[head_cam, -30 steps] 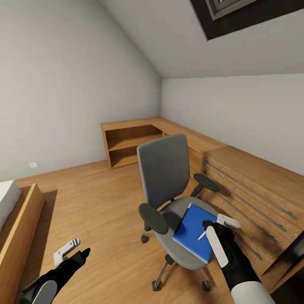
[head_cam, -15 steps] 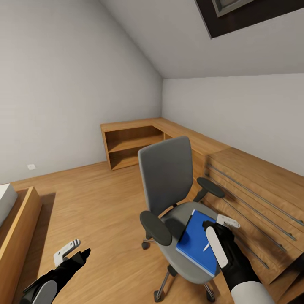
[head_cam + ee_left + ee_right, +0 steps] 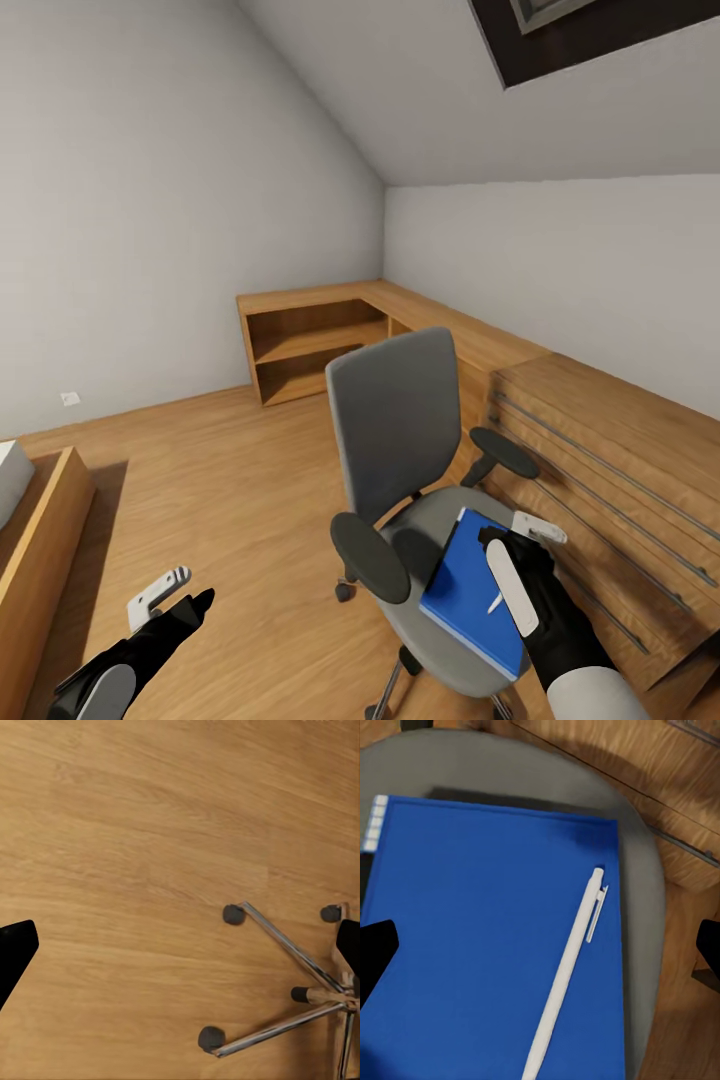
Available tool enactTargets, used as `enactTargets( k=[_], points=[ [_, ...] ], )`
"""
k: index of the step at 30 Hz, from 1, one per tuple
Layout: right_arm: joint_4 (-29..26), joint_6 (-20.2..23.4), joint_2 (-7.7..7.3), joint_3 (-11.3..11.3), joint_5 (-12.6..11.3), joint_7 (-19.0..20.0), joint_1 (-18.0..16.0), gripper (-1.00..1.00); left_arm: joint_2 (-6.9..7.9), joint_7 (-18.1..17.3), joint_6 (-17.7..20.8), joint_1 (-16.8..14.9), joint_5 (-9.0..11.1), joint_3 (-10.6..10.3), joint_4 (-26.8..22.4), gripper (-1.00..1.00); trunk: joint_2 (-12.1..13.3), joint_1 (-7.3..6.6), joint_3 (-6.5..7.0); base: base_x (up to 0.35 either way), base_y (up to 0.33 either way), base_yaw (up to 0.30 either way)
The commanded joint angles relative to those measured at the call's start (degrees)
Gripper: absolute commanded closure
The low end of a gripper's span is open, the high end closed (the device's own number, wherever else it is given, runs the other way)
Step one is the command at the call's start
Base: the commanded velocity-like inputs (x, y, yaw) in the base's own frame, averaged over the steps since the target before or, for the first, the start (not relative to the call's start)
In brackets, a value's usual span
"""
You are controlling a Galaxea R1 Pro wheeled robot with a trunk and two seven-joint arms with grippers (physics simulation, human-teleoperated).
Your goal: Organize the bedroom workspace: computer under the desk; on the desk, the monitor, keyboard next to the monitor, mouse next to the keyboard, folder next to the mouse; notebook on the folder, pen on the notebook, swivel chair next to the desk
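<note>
Black fingertips point(image 3: 376, 952) of our right gripper point(image 3: 540, 945) sit spread wide at either edge of the right wrist view, nothing between them but air; directly below is the pen point(image 3: 568, 967), a thin white stick lying diagonally on the folder point(image 3: 480, 945), bright blue and flat; the folder rests on the grey seat of the swivel chair point(image 3: 400, 420), and a dark strip shows along one of its edges, though we can't tell what that is; from the head view our right gripper point(image 3: 515, 560) hovers just above the folder point(image 3: 465, 590) and pen point(image 3: 495, 603), not touching either as far as we can see; the chair has black armrests and stands just beside a light-wood dresser point(image 3: 610, 470) with long metal handles; our left gripper point(image 3: 170, 600) hangs low over the wood floor point(image 3: 230, 470), well apart from the chair, fingers parted and holding nothing; its wrist camera looks down on floorboards and the chrome star base point(image 3: 292, 997) with black casters; further back a low wooden shelf unit point(image 3: 310, 345) runs into the corner under the sloped ceiling; a bed frame edge point(image 3: 40, 540) shows by the left wall.
</note>
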Motion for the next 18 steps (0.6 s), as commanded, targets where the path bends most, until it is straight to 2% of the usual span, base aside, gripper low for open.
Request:
enactTargets(
  k=[1, 12, 18],
  points=[
    [0.2, 0.2, 0.01, 0.0, -0.4, -0.3, 0.0, -1.00, 0.02, 0.4, 0.2, 0.0, 0.5, 0.0, -0.1, -1.00, 0.0, 0.00, -0.06, 0.048, 0.000, 0.000],
    [4.0, 0.2, -0.09, 0.0, -0.5, -0.2, 0.0, -1.00, -0.06, 0.6, 0.1, 0.0, 0.4, 0.0, -0.3, -1.00, 0.0, 0.00, -0.06, 0.015, 0.000, 0.000],
    [4.7, 0.2, -0.10, 0.0, -0.6, -0.2, 0.0, -1.00, -0.07, 0.7, 0.1, 0.0, 0.4, 0.1, -0.4, -1.00, -2.0, 1.10, -0.96, 0.001, 0.000, 0.000]
  ],
)
